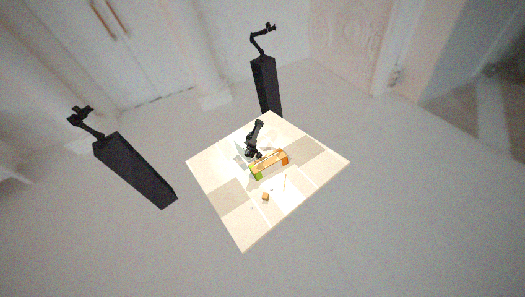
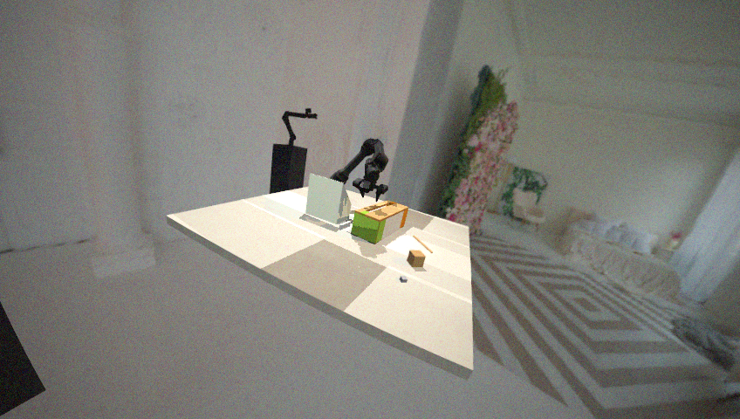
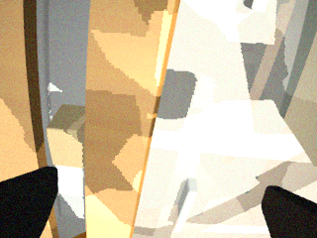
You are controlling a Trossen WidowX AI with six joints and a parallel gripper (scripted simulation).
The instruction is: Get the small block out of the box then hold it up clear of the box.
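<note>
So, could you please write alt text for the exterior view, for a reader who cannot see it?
A black arm hangs its open gripper just above an orange box with a green end, on a pale table. A pale upright panel stands beside the box; a small tan cube and a thin stick lie nearer the camera.

boxes: 1 orange box (image 2: 384, 215) with a green end | loose brown cubes: 1 cube (image 2: 415, 257) | thin sticks: 1 stick (image 2: 421, 243) | pale upright panels: 1 panel (image 2: 324, 202) | tiny grey specks on the worktop (image 2: 249, 233): 2 in top view, speck (image 1: 251, 208), second speck (image 1: 272, 189) | dark pillars carrying small arms: 2, pillar (image 1: 134, 169), far pillar (image 1: 265, 86)
</note>
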